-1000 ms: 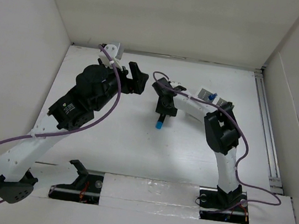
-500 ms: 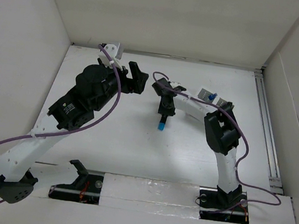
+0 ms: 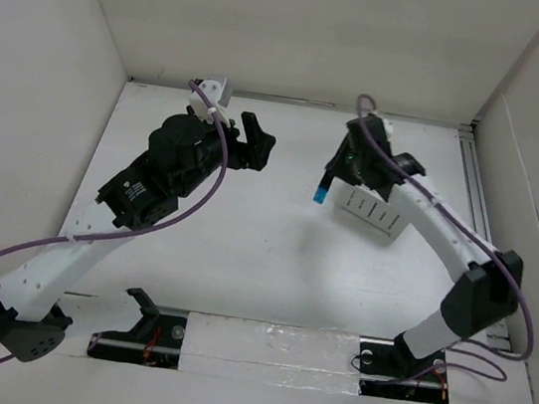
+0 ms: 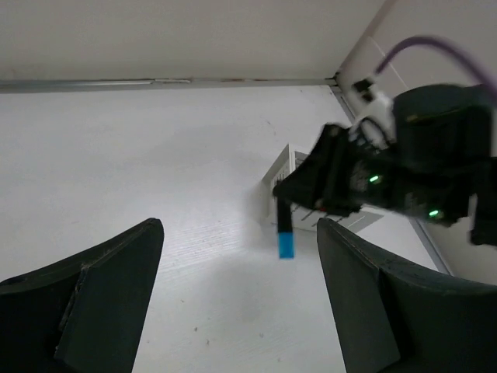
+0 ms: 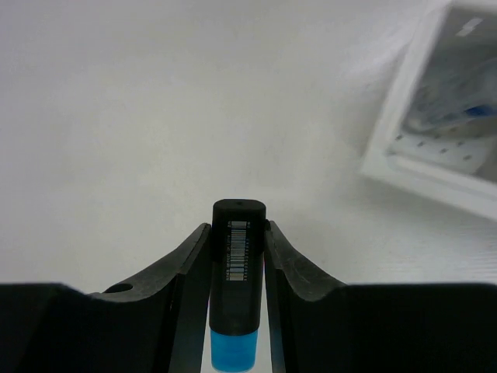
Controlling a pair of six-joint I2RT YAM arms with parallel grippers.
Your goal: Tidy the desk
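The right gripper (image 5: 237, 242) is closed to about a quarter of its spread on a black marker with a blue cap (image 4: 283, 228), holding it in the air above the desk (image 3: 243, 249), just left of the white slotted pen holder (image 3: 373, 214). The left gripper (image 3: 254, 147) hangs over the desk's far left-centre, its jaws spread wide with nothing between them.

Open desk (image 3: 253, 250) mid; pen holder (image 3: 373, 214) obstructs right, left arm (image 3: 157, 181) left.
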